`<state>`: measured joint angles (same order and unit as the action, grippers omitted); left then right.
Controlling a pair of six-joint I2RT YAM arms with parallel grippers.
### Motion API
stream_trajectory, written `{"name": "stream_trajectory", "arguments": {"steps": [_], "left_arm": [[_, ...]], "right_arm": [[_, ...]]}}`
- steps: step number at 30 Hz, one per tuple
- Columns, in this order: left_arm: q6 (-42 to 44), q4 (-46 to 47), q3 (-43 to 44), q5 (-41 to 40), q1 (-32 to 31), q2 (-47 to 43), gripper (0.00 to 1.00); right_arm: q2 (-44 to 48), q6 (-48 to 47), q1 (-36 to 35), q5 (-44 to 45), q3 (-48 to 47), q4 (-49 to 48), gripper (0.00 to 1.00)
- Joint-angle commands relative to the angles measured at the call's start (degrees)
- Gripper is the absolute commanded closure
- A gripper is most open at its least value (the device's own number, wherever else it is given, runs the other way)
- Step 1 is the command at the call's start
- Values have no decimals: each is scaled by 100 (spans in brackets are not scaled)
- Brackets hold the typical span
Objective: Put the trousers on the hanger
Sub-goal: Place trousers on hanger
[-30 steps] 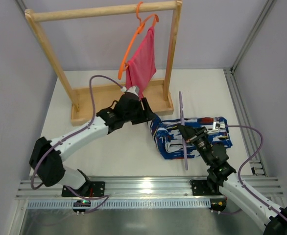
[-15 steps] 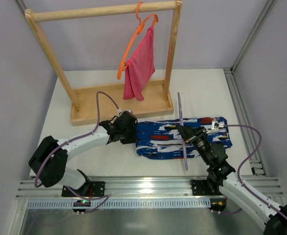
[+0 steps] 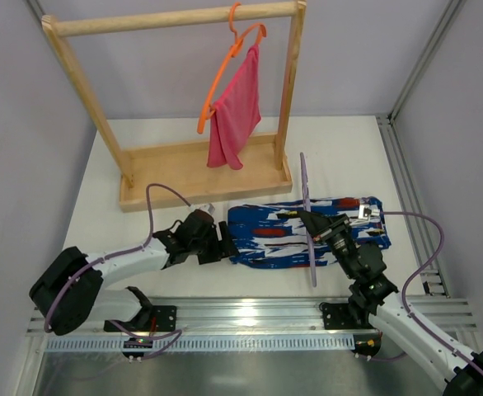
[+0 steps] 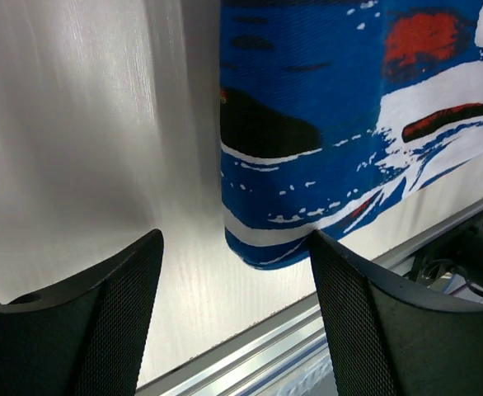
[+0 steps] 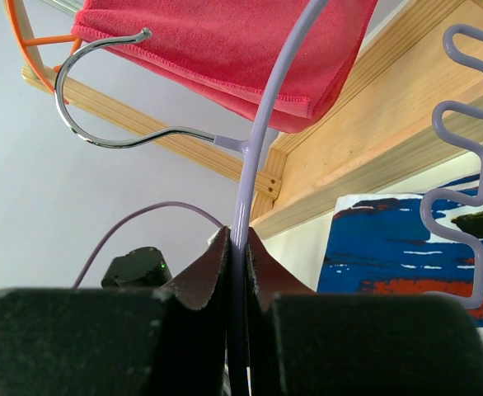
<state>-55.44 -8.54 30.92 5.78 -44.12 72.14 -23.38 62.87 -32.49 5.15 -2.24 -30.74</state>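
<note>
Both in my view: left pincer (image 3: 227,244) spread, empty, just left of trousers (image 3: 266,239) on counter (image 3: 349,157); right pincer (image 3: 311,221) clamps hanger (image 3: 305,186) over trousers.

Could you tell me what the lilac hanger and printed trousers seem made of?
The thin pale lilac hanger looks like smooth moulded plastic, with wavy notches; its shiny silver hook appears to be metal wire. The blue, white, red and black printed trousers look like soft fabric, showing a fine weave.

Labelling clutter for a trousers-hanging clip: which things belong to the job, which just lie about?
Job: trousers, lilac hanger, right pincer shut on it, open left pincer.
Just there: orange hanger, pink cloth, wooden rack.
</note>
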Motion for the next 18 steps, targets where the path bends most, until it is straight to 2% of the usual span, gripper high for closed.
{"name": "stream_trajectory", "arguments": {"steps": [1,4,7,8,11,12,18], "left_arm": [[-528,1186,-112,397,9,195,29],[-766,1819,-261,450,0,353,37],[-714,1970,61,494,-9,485,58],[-609,1918,220,572,-26,520,74],[-451,1715,932,565,-202,591,96],[-398,1497,1186,504,-333,617,100],[-160,968,3033,458,-633,1618,100]], "right_arm": [[52,-126,-3,13,1288,-345,96],[105,-144,-3,30,1288,-266,96],[149,-144,6,13,1288,-239,96],[158,-135,-3,13,1296,-231,96],[140,-100,-3,4,1288,-265,96],[123,-91,6,-14,1296,-292,96],[210,-82,-3,-58,1305,-389,96]]}}
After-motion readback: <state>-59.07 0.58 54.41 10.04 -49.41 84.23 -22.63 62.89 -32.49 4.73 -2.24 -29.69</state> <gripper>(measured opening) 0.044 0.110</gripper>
